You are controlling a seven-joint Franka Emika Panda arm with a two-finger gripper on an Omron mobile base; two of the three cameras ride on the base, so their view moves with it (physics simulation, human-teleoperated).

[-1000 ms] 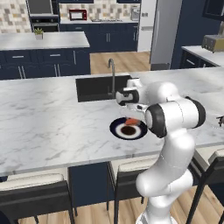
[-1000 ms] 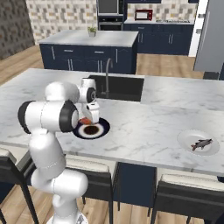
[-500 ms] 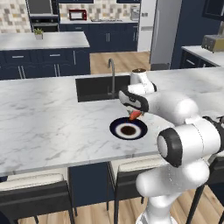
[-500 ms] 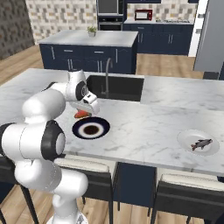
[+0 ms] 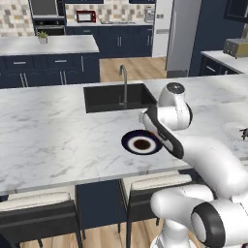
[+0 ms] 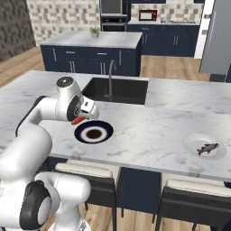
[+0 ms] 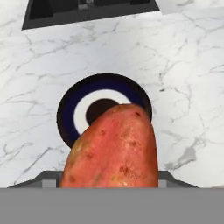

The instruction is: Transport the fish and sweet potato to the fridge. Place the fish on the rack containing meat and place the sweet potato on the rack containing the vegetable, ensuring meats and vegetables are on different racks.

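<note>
We find the tool (image 6: 81, 119) gripping the sweet potato (image 7: 113, 147), held above the marble tabletop (image 6: 153, 131). A dark-rimmed plate (image 7: 70, 105) lies beneath, near the centre of the hand view.

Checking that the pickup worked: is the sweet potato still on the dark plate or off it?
Off it. The sweet potato hangs in the end effector above the plate, whose centre lies bare.

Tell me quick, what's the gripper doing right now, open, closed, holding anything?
Gripper: closed on the sweet potato, held above the dark blue plate.
</note>
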